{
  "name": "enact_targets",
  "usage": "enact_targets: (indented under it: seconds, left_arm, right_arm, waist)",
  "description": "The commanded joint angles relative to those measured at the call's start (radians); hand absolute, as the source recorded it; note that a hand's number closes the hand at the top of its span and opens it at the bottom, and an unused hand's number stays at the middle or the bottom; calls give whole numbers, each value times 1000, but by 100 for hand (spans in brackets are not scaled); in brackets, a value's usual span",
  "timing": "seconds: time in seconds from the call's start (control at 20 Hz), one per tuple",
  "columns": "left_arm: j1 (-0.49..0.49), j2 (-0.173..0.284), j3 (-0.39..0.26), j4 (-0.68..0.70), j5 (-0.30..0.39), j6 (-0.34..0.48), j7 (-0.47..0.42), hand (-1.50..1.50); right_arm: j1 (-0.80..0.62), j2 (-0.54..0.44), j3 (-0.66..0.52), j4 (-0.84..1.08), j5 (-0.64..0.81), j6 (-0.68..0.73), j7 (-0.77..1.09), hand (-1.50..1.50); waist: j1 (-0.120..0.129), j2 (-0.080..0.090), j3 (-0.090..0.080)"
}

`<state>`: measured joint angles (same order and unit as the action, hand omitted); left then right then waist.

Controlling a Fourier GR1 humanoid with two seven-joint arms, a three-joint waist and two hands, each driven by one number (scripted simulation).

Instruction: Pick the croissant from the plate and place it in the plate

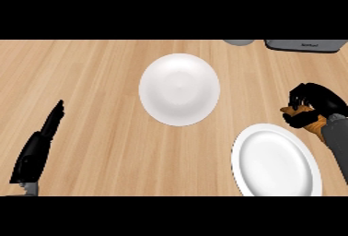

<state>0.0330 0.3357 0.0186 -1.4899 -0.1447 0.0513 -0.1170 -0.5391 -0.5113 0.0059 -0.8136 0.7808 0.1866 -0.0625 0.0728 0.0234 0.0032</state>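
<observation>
Right hand [314, 107] has fingers curled round the croissant [304, 116], brown bits poking out under the palm. It's held off to the right, just past the rim of the near plate [275, 162], which is bare. 2nd plate [179, 88], mid-counter, also bare. Looks like pick's done, carry step in hand. Next imo: swing left to the mid plate, lower, release. Left hand [37, 147] parked at lower-left edge, fingers straight, holding nothing.

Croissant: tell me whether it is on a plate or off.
Off. The croissant sits in the curled right hand, above the wooden counter beside the near plate; neither that nor the far plate carries anything.
</observation>
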Motion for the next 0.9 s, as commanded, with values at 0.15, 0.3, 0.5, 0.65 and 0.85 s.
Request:
enact_targets:
  seconds: [0.15, 0.3, 0.5, 0.65, 0.85]
  left_arm:
    - [-21, 10, 38, 84, 17, -20, -56, 0]
    - [6, 18, 44, 29, 13, -17, -13, 0]
    - [22, -19, 18, 2, -25, 25, 1, 0]
    - [65, -17, 35, 30, -9, 10, -56, 0]
    - [27, -8, 45, 48, -18, 9, -25, 0]
  right_arm:
    - [-177, 2, -53, 225, 74, -276, -99, 150]
    - [-234, 36, -77, 236, 65, -348, -101, 150]
    - [-236, 13, -109, 168, 31, -423, -219, 150]
    - [-262, -1, -128, 90, -24, -382, -319, 150]
    - [-292, 71, -108, -26, -100, -258, -367, 150]
  waist:
    - [-24, -4, -1]
    - [-37, -14, -2]
    - [-58, -21, -2]
    - [-66, -25, -3]
    - [-79, -29, -4]
